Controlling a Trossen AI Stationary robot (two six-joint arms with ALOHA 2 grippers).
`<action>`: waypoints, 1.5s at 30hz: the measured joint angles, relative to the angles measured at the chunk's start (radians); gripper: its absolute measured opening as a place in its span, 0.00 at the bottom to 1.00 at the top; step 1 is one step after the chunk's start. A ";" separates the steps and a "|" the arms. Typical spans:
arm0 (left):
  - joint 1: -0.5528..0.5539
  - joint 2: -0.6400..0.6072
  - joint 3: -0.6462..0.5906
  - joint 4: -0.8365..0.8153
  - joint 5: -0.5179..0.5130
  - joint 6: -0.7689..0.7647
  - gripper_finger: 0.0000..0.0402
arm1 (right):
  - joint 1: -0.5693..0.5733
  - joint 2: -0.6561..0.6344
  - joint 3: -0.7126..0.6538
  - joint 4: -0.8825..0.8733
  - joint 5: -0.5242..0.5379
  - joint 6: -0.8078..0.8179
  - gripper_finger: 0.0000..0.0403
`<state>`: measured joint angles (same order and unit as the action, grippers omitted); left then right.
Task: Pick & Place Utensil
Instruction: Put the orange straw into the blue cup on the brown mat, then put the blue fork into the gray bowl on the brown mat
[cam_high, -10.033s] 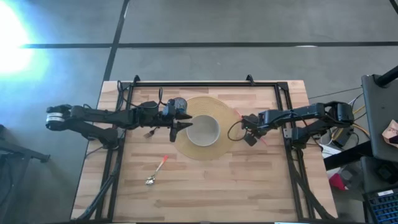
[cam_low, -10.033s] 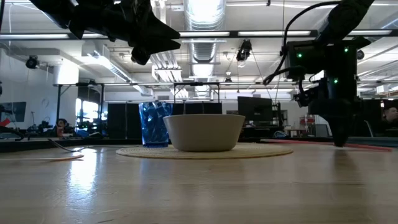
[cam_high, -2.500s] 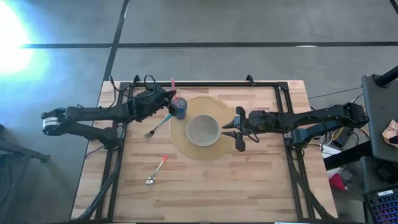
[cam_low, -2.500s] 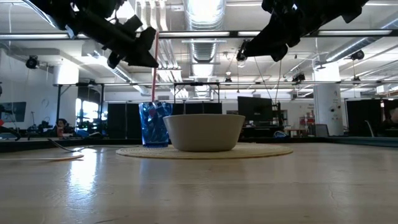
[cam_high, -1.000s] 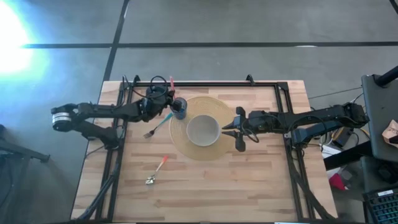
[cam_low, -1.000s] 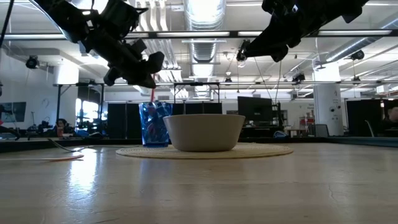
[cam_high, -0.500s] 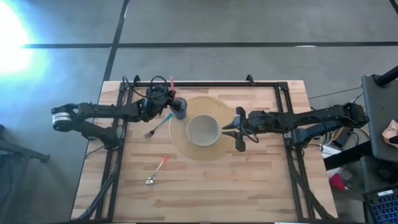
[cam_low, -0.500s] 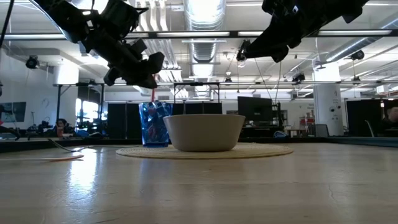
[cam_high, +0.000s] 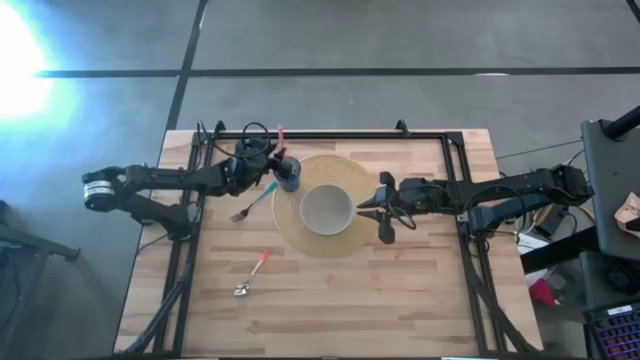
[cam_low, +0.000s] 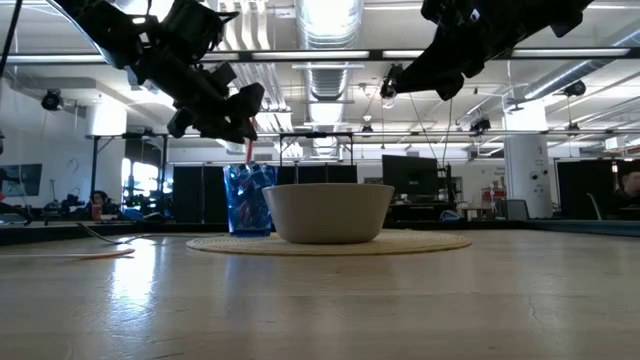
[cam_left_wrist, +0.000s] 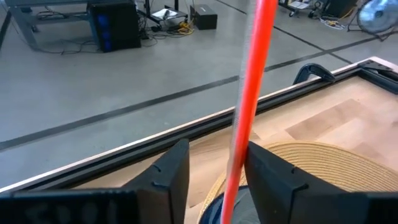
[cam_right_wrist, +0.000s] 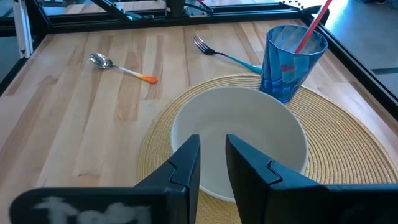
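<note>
letting go of a red straw (cam_left_wrist: 252, 99) in the blue cup (cam_right_wrist: 290, 61), the left gripper (cam_high: 268, 168) opens around it just beside the bowl (cam_high: 327, 208). right gripper (cam_high: 378, 209) waits on the bowl's other side — fingers slightly parted, empty.

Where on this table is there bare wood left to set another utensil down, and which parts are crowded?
Free: the near strip of the table, right of the spoon, and the far right corner beyond the right gripper. Crowded: the placemat with the bowl and blue cup, where the left gripper is letting go of the red utensil; the fork lies alongside.
</note>
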<state>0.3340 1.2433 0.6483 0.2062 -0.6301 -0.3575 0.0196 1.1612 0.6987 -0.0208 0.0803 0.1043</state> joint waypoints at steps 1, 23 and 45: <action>0.000 -0.001 0.000 -0.002 0.015 -0.002 0.36 | 0.000 0.000 0.000 0.000 0.000 0.000 0.17; -0.001 -0.021 0.000 -0.113 0.256 -0.046 0.36 | 0.000 0.000 0.000 -0.006 0.000 0.000 0.21; -0.001 -0.265 0.000 -0.243 0.260 0.073 0.36 | 0.000 0.000 0.000 -0.031 0.000 0.009 0.22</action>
<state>0.3332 0.9784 0.6483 -0.0364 -0.3699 -0.2841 0.0193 1.1614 0.6987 -0.0518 0.0799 0.1134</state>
